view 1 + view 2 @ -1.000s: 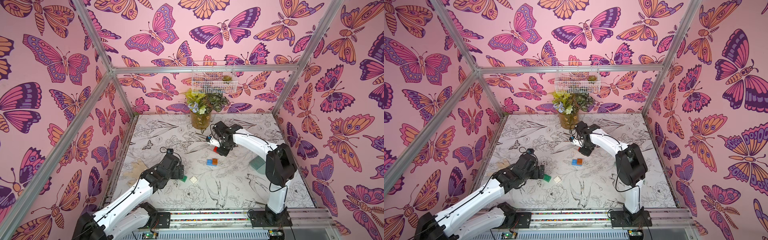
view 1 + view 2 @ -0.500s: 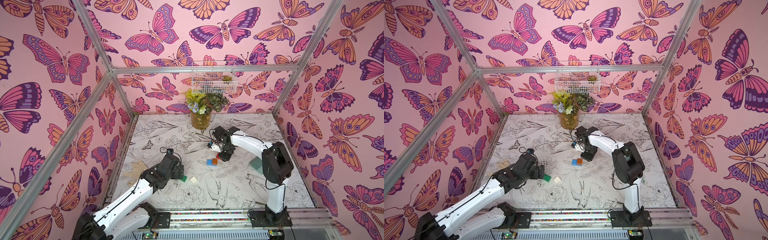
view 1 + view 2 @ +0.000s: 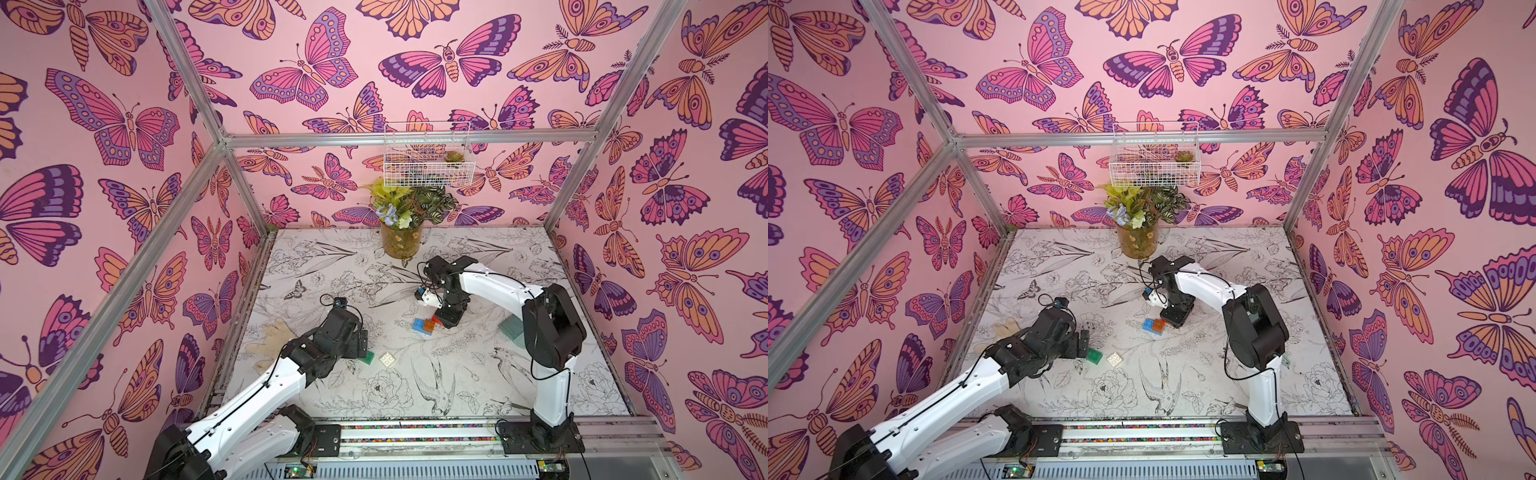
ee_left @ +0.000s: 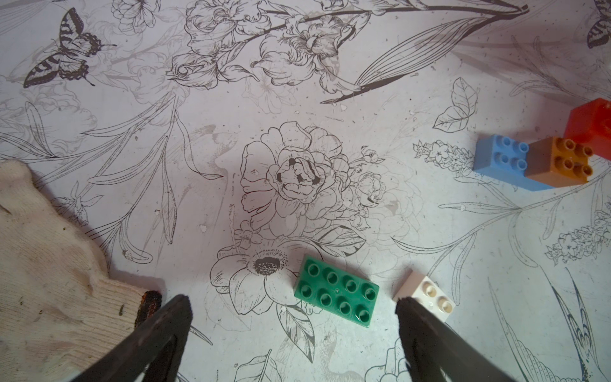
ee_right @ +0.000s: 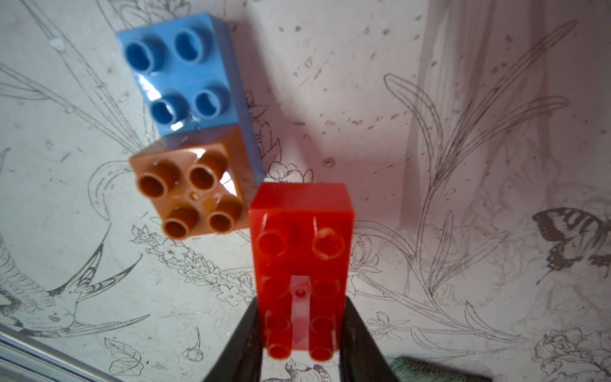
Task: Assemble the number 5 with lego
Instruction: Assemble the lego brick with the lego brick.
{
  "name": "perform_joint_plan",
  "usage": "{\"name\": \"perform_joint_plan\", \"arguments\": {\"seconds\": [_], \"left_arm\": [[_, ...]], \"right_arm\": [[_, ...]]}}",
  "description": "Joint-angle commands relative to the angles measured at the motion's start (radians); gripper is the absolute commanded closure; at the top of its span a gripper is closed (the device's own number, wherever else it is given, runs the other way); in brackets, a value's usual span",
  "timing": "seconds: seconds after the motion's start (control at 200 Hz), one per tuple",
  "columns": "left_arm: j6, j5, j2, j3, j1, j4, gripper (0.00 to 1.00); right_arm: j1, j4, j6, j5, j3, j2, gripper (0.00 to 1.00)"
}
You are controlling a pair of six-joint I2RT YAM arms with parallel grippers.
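Right wrist view: right claw (image 5: 301, 330) clamps the red brick (image 5: 299, 231) just beside the orange brick (image 5: 191, 191) atop the blue brick (image 5: 178, 72). Left claw (image 4: 292, 306) gapes near green brick (image 4: 335, 292) and white brick (image 4: 426, 294).

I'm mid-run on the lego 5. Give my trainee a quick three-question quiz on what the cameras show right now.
1. Multiple choice: which brick is the right gripper shut on? A green, B red, C white.
2. True or false: the orange brick sits on top of the blue brick.
3. Short answer: which two bricks lie loose by the open left gripper?
Key: 1 B, the red brick. 2 True. 3 The green brick and the white brick.
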Motion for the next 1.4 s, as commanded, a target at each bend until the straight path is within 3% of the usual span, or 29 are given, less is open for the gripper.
{"name": "perform_joint_plan", "arguments": {"seconds": [0.0,0.406,0.846,1.397], "left_arm": [[0.003,-0.002,-0.003,-0.003,0.006,-0.002,0.00],[0.004,0.012,0.003,0.004,0.006,0.000,0.00],[0.101,0.195,0.039,0.009,-0.048,0.084,0.00],[0.106,0.182,0.059,0.009,-0.076,0.094,0.00]], "right_arm": [[0.005,-0.013,0.060,0.008,0.013,-0.037,1.00],[0.083,0.030,-0.006,-0.038,0.014,-0.073,1.00],[0.116,0.085,0.027,-0.058,0.038,-0.018,1.00],[0.116,0.067,0.029,-0.062,0.063,0.040,1.00]]}}
